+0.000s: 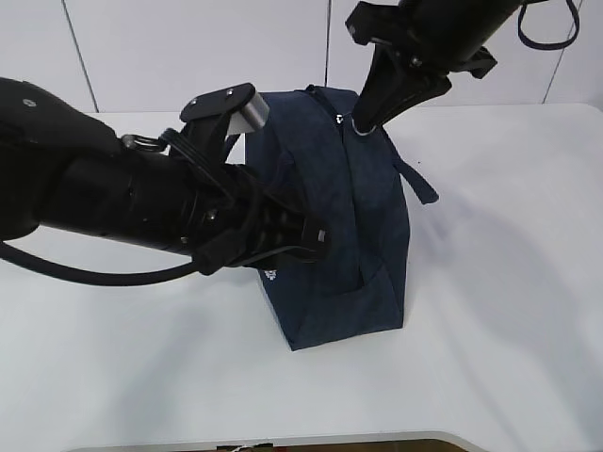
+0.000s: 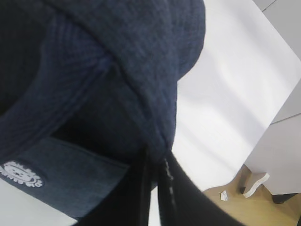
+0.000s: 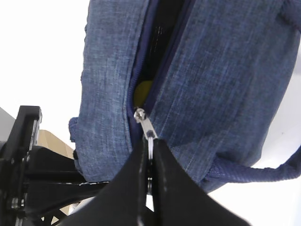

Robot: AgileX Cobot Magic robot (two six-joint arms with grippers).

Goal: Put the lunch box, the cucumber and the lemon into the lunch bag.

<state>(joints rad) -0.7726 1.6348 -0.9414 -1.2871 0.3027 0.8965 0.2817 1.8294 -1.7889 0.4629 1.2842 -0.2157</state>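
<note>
The dark navy lunch bag (image 1: 349, 217) stands upright mid-table. Its round white logo (image 2: 19, 173) shows in the left wrist view. My left gripper (image 1: 320, 235) is shut on the fabric of the bag's left side (image 2: 155, 157). My right gripper (image 1: 359, 126) is above the bag's top, shut on the zipper's metal ring pull (image 3: 149, 137). The zipper is open along part of the top. Through the gap a bit of the yellow lemon (image 3: 142, 92) shows inside the bag. The lunch box and the cucumber are hidden.
One loop handle (image 1: 415, 179) hangs over the bag's right side. The white table (image 1: 499, 282) runs to a front edge at the bottom of the exterior view. My left arm (image 3: 28, 160) lies close beside the bag.
</note>
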